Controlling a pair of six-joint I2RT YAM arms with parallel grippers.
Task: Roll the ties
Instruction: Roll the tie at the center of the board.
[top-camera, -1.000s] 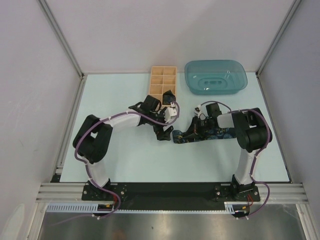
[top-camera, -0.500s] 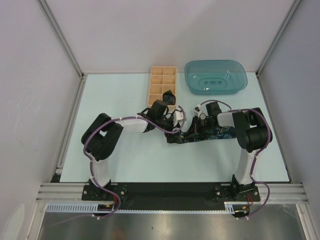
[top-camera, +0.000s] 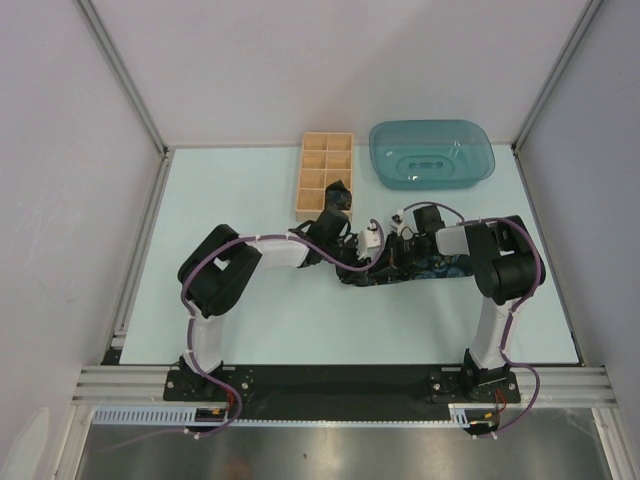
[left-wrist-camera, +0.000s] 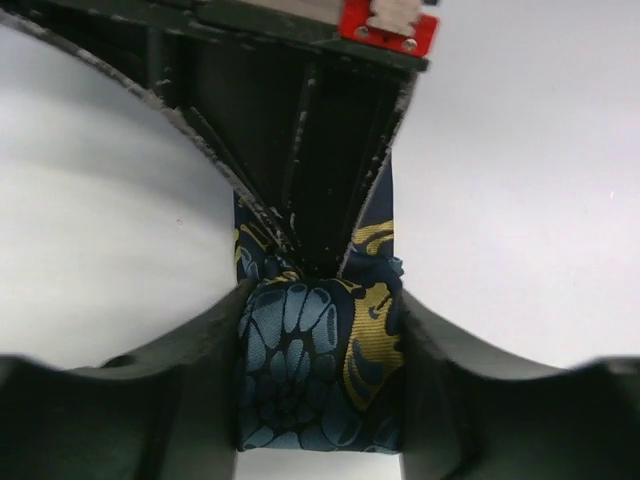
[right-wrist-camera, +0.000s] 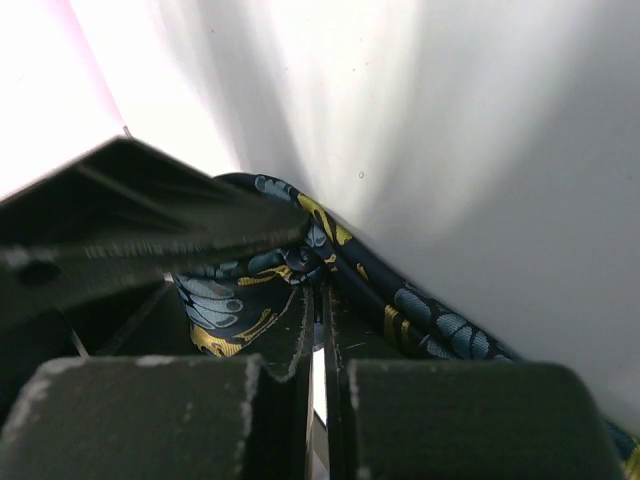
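A dark tie (top-camera: 432, 267) with a blue and yellow pattern lies across the table's middle, its left end wound into a roll (left-wrist-camera: 315, 370). My left gripper (left-wrist-camera: 318, 385) holds that roll, both fingers pressing its sides. My right gripper (right-wrist-camera: 320, 290) is shut, and its thin fingertips pinch the tie's fabric right beside the roll. From above, the left gripper (top-camera: 358, 266) and the right gripper (top-camera: 386, 260) meet at the roll. Another dark rolled tie (top-camera: 338, 191) sits in a near compartment of the wooden box (top-camera: 318, 170).
A teal plastic tray (top-camera: 432, 152) stands at the back right, next to the compartmented wooden box. Both forearms cross the middle of the table. Grey walls and metal rails enclose the work surface.
My left arm has swung right from near the box to the tie's rolled end, and its jaws have closed from wide open onto the roll. The right arm has stayed put.
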